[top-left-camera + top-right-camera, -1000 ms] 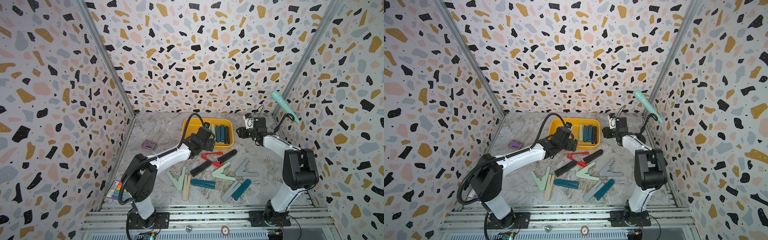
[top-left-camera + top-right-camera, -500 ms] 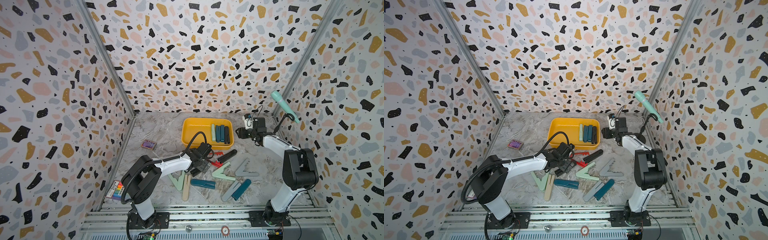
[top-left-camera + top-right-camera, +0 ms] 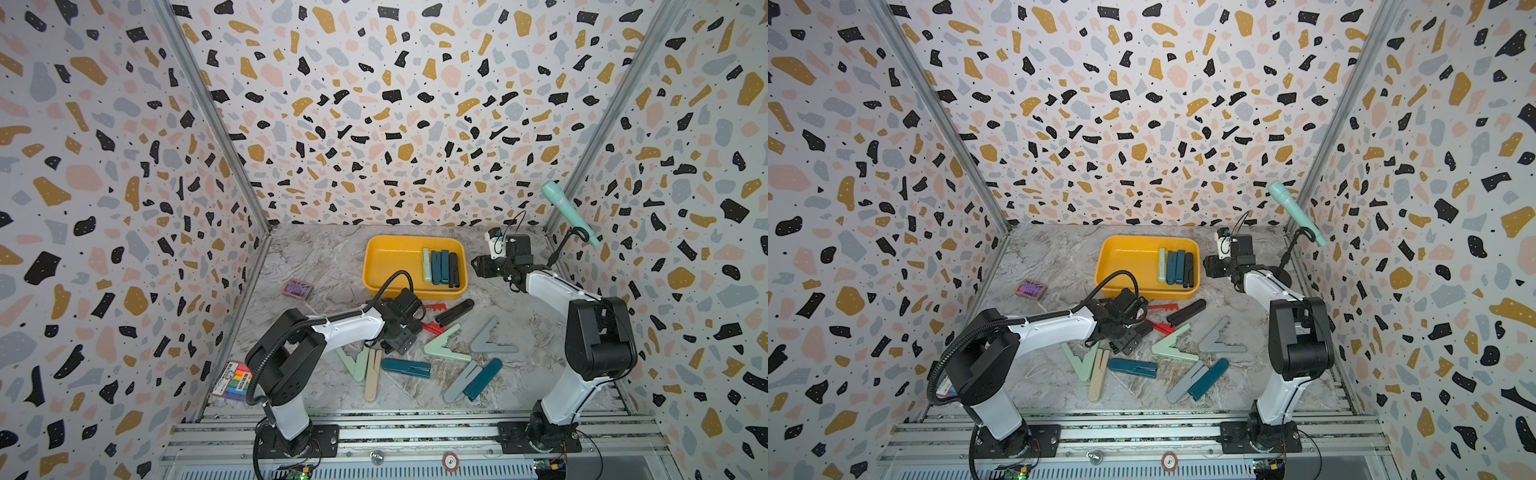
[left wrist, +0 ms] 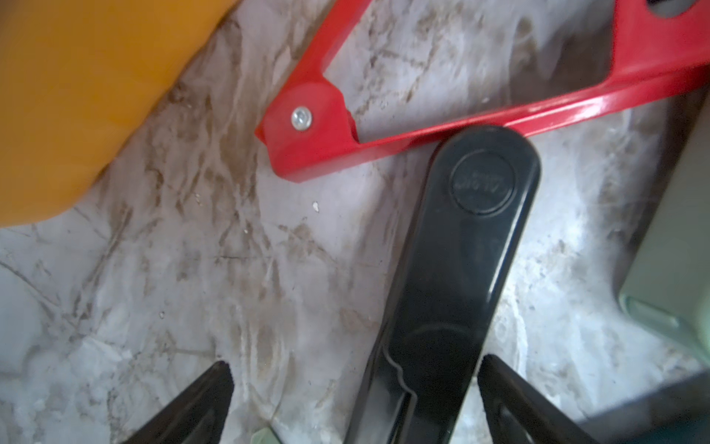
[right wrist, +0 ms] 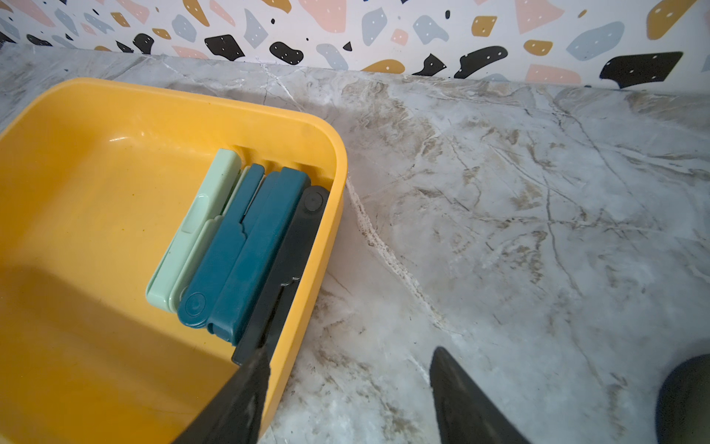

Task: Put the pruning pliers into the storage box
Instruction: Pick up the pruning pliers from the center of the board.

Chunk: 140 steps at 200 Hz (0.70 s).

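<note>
Pliers (image 3: pixel 436 266): 4 pcs in box (image 3: pixel 386 259), 10 outside.

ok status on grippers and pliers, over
left gripper open, astride black pliers. right gripper open, empty, by storage box. four pliers boxed. red pliers crowds the black one.

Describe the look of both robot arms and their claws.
The left arm and right arm both have glossy white tubular links, boxy black joint housings and black bases. A black ribbed hose follows the left arm; thin black wires sprout at the right wrist. The left claw and right claw each show two matte black, pointed fingers.
</note>
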Available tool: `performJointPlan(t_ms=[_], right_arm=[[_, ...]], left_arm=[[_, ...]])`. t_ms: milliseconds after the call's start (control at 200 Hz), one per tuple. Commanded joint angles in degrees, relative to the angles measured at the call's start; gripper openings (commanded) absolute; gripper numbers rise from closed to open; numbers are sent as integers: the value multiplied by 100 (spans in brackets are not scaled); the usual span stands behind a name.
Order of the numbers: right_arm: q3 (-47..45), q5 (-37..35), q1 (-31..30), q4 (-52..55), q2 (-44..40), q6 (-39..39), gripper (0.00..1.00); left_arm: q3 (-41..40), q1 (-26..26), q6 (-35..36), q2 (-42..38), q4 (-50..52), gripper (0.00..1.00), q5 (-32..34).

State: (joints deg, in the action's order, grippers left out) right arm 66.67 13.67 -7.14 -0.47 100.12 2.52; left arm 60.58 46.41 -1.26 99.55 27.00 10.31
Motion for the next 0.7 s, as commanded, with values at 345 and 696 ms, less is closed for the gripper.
performJointPlan(t_ms=[345, 696], right_arm=[[47, 19, 2, 126, -68, 63, 68], [21, 13, 27, 129, -65, 80, 69]], left_arm=[[177, 32, 157, 199, 71, 87, -290], [366, 15, 484, 656, 81, 75, -897]])
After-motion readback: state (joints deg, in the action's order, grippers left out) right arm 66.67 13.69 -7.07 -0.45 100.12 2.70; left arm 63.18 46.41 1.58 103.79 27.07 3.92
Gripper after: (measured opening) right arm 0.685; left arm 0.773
